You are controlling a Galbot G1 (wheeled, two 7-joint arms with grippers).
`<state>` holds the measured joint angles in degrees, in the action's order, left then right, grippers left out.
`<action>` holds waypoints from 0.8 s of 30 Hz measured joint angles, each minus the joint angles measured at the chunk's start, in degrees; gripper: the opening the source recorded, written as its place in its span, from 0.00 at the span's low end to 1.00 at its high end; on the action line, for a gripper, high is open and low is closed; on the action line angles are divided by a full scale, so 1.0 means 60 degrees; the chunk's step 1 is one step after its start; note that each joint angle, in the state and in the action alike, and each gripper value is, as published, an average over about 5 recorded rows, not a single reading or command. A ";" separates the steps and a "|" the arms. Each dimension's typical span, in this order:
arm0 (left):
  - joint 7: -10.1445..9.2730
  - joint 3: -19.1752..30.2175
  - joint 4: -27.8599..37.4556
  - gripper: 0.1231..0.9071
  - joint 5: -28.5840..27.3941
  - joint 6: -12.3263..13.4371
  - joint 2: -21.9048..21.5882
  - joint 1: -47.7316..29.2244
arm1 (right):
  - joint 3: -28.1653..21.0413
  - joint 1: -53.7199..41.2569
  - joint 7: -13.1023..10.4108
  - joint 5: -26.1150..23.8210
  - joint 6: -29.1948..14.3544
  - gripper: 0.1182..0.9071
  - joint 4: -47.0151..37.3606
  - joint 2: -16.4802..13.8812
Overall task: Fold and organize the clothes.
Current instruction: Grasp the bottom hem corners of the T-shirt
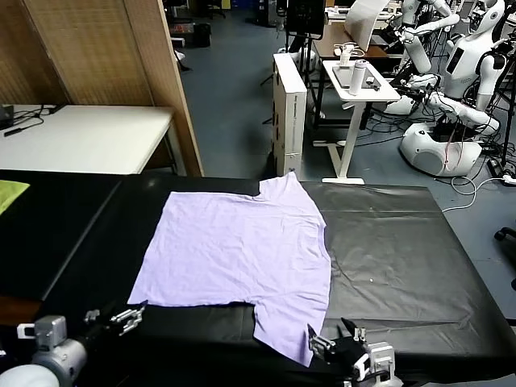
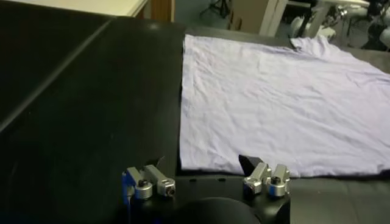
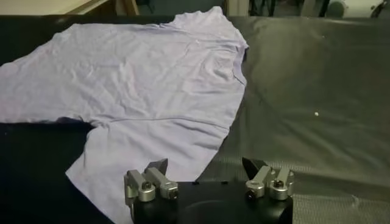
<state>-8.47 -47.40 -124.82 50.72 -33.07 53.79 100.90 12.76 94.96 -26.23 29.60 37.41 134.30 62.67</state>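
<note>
Black sheeting is covering the bench, and behind it a workshop floor is stretching away with a white desk, a wooden screen, a small white stand and other white robots. Lying flat on the bench, the T-shirt is spread left of centre, its hem side facing the left edge and its neck side facing right. One sleeve is pointing at the far edge, and the other is reaching toward the near edge, just beside the right gripper.

Near the bench's front edge, the left gripper is hovering by the shirt's near-left corner, its fingers standing wide apart and holding nothing. At the front edge further right, the right gripper is hanging just beside the near sleeve's tip, its fingers also spread apart and empty. A yellow-green cloth is lying at the bench's far-left edge, well apart from the shirt.
</note>
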 joint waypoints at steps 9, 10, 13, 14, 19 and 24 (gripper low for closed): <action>0.0144 0.0129 0.0350 1.00 -0.0233 0.0075 0.0322 -0.0098 | -0.0226 -0.0052 0.0006 -0.0155 0.0011 1.00 -0.0157 0.0056; 0.0145 0.0141 0.0392 1.00 -0.0253 0.0085 0.0359 -0.0117 | -0.0233 -0.0053 0.0007 -0.0156 0.0012 1.00 -0.0177 0.0056; 0.0141 0.0157 0.0487 0.97 -0.0278 0.0109 0.0458 -0.0121 | -0.0256 -0.0052 0.0014 -0.0158 0.0011 1.00 -0.0214 0.0058; 0.0144 0.0157 0.0509 0.95 -0.0285 0.0121 0.0485 -0.0112 | -0.0265 -0.0048 0.0016 -0.0159 0.0011 0.99 -0.0217 0.0059; 0.0163 0.0150 0.0565 0.75 -0.0303 0.0152 0.0566 -0.0072 | -0.0279 -0.0001 0.0019 -0.0163 0.0007 0.84 -0.0199 0.0065; 0.0182 0.0148 0.0558 0.48 -0.0303 0.0150 0.0578 -0.0034 | -0.0247 0.0045 0.0022 -0.0153 0.0005 0.72 -0.0165 0.0058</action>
<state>-7.38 -46.51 -121.47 48.90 -32.17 57.26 100.70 11.27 95.23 -26.10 28.68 37.44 133.31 63.01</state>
